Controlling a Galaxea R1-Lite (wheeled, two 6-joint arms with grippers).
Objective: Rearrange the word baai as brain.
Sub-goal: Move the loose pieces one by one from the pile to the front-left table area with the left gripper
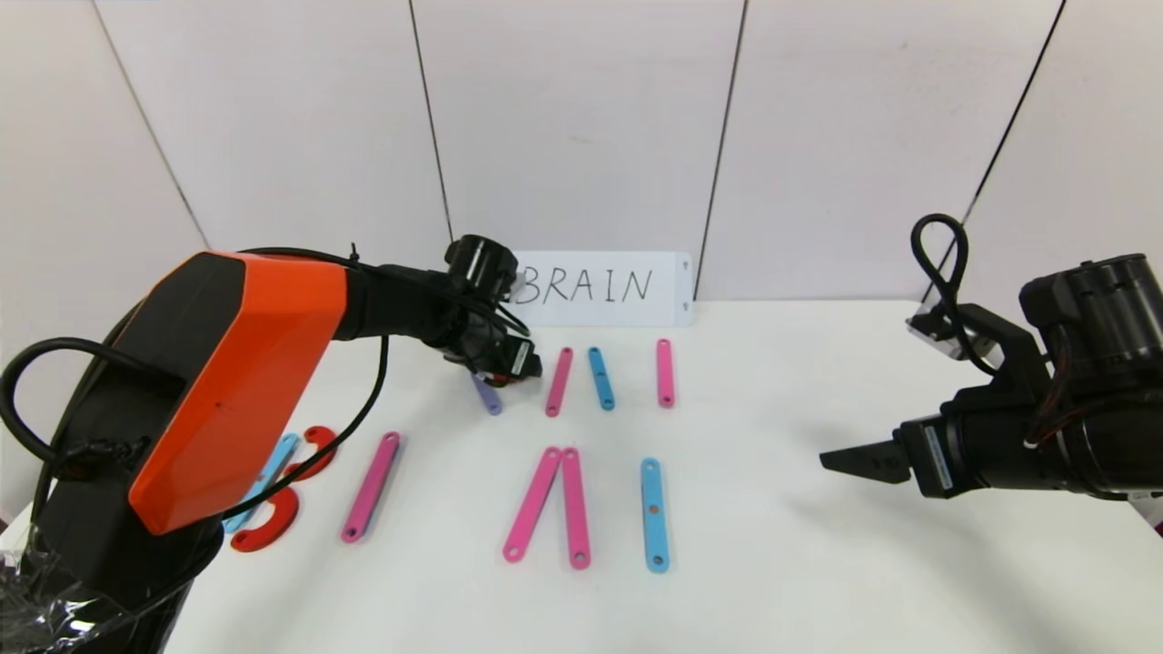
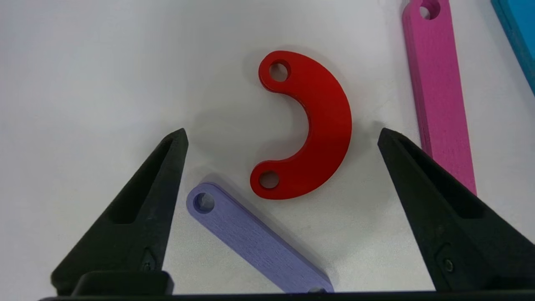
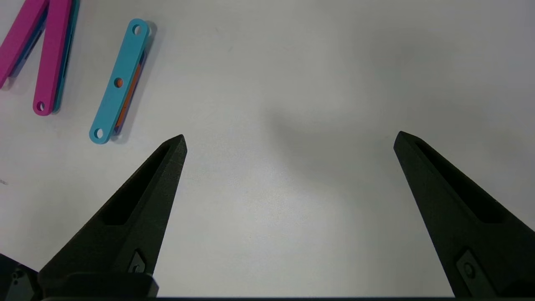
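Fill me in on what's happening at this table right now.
A two-armed robot is laying out letters from flat plastic pieces on a white table, with a white card reading BRAIN propped at the back. The left gripper hovers open over a red curved piece, which lies beside a purple strip; nothing is gripped yet. Pink and blue strips lie in two rows, such as a blue strip in the near row. The right gripper waits open over bare table.
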